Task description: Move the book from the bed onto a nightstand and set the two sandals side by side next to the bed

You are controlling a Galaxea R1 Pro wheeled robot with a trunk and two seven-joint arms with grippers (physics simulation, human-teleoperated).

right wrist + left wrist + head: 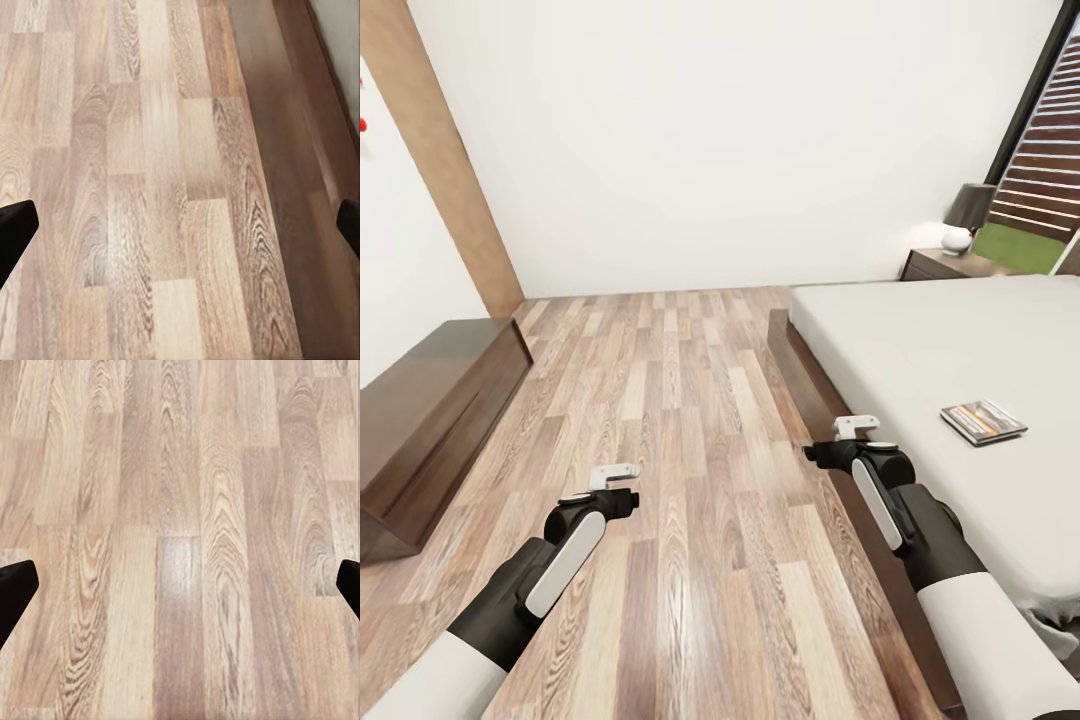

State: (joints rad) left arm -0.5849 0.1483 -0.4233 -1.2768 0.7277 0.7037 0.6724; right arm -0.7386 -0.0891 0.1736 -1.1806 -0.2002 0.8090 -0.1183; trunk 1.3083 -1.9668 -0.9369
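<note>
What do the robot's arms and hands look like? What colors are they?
Each arm is white near the body, then black, with a long white stripe panel along the black forearm. The left gripper and right gripper sit on small light grey-white brackets. Their fingertips look black and rounded.

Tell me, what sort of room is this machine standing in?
Most likely a bedroom: a large low bed with a plain grey mattress, a dark nightstand beside it carrying a small lamp, and a book lying on the mattress.
</note>
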